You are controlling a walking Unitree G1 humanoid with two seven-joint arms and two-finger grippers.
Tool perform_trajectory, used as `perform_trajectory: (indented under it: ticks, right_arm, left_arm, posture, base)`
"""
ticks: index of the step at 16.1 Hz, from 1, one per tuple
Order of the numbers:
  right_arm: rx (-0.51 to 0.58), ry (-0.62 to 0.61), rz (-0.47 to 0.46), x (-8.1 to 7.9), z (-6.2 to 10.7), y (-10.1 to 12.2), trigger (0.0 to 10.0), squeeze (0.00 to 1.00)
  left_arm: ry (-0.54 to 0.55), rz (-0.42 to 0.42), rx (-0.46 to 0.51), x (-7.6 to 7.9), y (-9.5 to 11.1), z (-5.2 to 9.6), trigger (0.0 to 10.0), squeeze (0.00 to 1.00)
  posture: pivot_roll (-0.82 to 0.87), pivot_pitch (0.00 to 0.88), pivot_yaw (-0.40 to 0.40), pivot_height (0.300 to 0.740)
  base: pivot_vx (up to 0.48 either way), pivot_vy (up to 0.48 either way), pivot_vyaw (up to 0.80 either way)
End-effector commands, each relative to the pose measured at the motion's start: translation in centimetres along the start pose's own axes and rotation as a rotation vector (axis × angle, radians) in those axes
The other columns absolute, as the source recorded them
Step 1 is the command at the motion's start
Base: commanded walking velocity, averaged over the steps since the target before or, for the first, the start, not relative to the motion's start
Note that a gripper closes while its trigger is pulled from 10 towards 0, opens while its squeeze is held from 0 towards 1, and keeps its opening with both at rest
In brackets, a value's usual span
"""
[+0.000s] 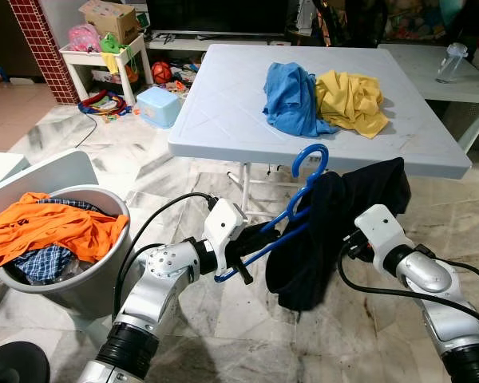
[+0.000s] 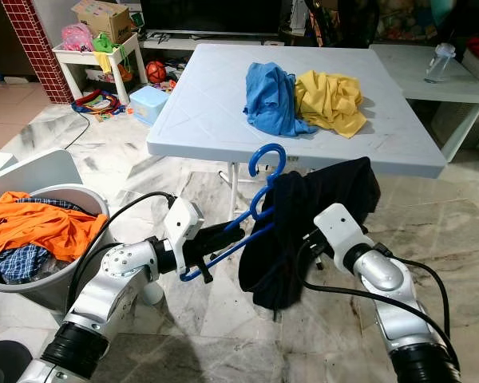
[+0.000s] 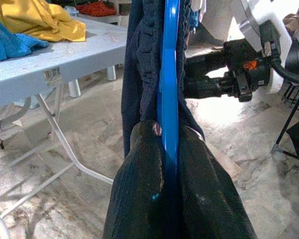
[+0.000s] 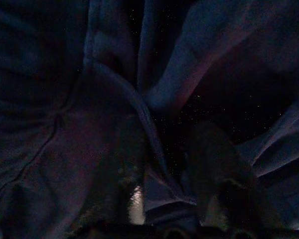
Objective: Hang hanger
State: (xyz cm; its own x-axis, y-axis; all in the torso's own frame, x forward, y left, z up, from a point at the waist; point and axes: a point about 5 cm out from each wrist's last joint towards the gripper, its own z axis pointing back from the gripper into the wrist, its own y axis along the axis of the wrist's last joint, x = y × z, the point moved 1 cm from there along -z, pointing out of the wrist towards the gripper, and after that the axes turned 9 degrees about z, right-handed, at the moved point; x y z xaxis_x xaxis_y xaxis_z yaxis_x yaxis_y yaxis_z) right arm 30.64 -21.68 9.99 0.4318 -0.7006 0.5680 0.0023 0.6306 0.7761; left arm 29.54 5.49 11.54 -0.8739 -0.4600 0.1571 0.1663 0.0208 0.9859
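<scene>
Glossy blue plastic hanger (image 1: 303, 187); matt dark cloth garment (image 1: 319, 239); smooth white plastic tabletop (image 1: 223, 112); polished marble floor (image 1: 223, 319).

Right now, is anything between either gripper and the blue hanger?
No. The left gripper is shut directly on the blue hanger. The right gripper is buried in the dark garment draped on it, so cloth covers that side.

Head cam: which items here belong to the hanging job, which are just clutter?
Job:
blue hanger, clamped in left gripper
dark garment draped on it, right gripper in its folds

Clutter:
blue shirt and yellow shirt on white table
laundry basket of clothes
toys
</scene>
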Motion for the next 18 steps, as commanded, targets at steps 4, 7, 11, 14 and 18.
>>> perform_trajectory:
  ticks: [4, 7, 11, 14, 18]
  right_arm:
    - [-0.023, 0.035, 0.004, -0.6, 0.1, -0.7, 0.0, 0.0]
    - [-0.028, 0.011, -0.013, -0.5, 0.2, -0.9, 0.0, 0.0]
    - [0.027, -0.082, -0.135, 1.2, 0.2, 0.0, 0.0, 0.0]
    - [0.118, -0.218, -0.287, 3.6, 0.3, 1.3, 0.0, 0.0]
    - [0.203, -0.517, -0.451, 8.4, 0.3, 3.7, 0.0, 0.0]
  left_arm:
    - [-0.014, -0.028, 0.052, 0.2, 1.4, 0.0, 0.0, 0.0]
    - [-0.01, -0.027, 0.052, 0.2, 1.4, 0.0, 0.0, 0.0]
    - [-0.006, -0.034, 0.034, 0.2, 0.9, 0.3, 0.0, 0.0]
    - [0.045, -0.053, -0.011, -0.5, -0.1, 1.3, 0.0, 0.0]
    - [0.107, -0.018, -0.065, -0.3, -1.9, 2.6, 0.0, 0.0]
  posture:
    - [-0.04, 0.009, 0.0, 0.74]
    - [-0.04, 0.011, -0.001, 0.74]
    - [-0.05, 0.012, 0.0, 0.74]
    - [-0.04, 0.013, -0.003, 0.74]
    - [-0.04, 0.01, -0.01, 0.74]
  base:
    - [0.0, 0.0, 0.0]
    - [0.0, 0.0, 0.0]
    - [0.0, 0.0, 0.0]
    - [0.0, 0.0, 0.0]
    - [0.0, 0.0, 0.0]
